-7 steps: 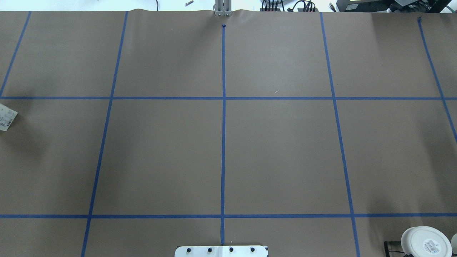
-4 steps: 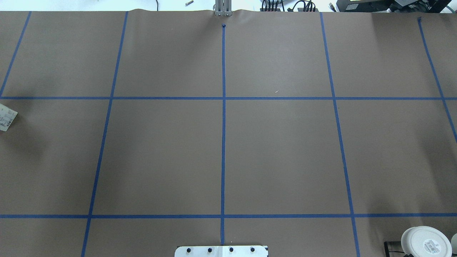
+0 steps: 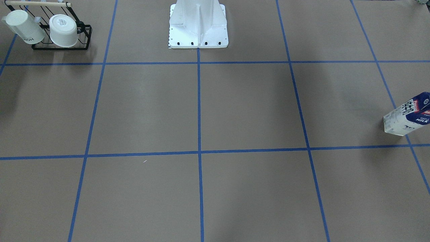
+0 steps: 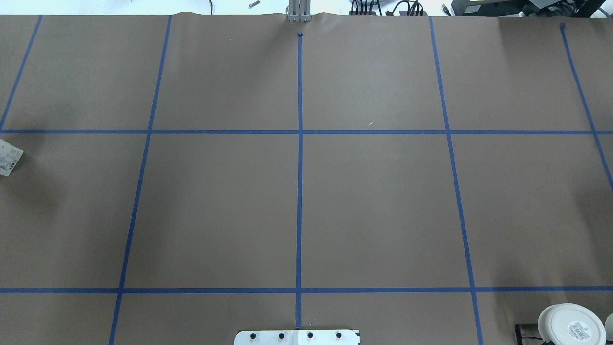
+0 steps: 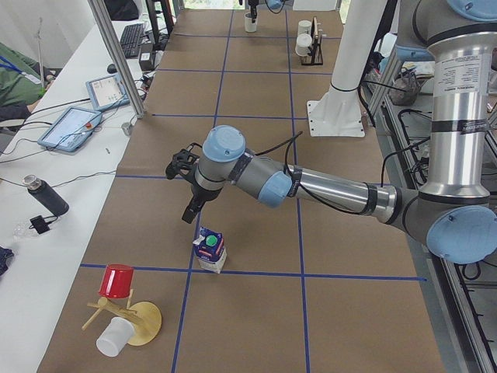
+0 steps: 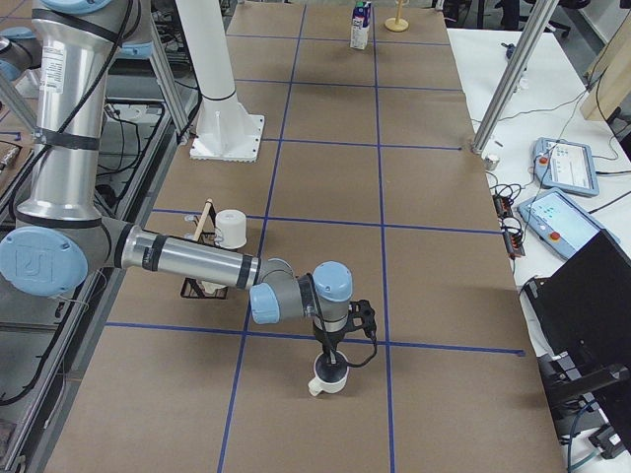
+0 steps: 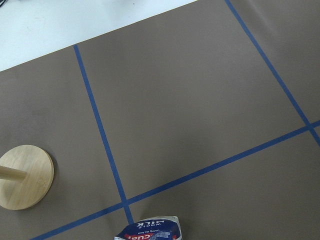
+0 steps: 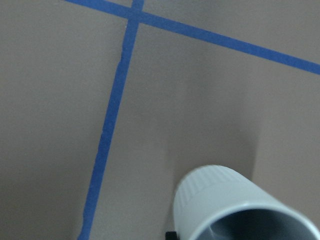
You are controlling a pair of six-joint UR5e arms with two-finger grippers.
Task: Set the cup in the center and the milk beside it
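Right tool [image 6: 330, 363]: at the cup [image 6: 321, 385], far right of the base [image 6: 225, 138]; grip cannot be told. Left tool [image 5: 189, 214]: above the milk [image 5: 210, 250], far left of the base; grip likewise. Overhead unchanged over 1 second: center [image 4: 299, 211] bare, 2 lifts judged pending.

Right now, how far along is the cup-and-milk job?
Done: nothing; the center is bare. In progress: the right gripper is at the rim of the cup, and the left gripper hangs near the milk; grip state unclear. Left: move both to the center.
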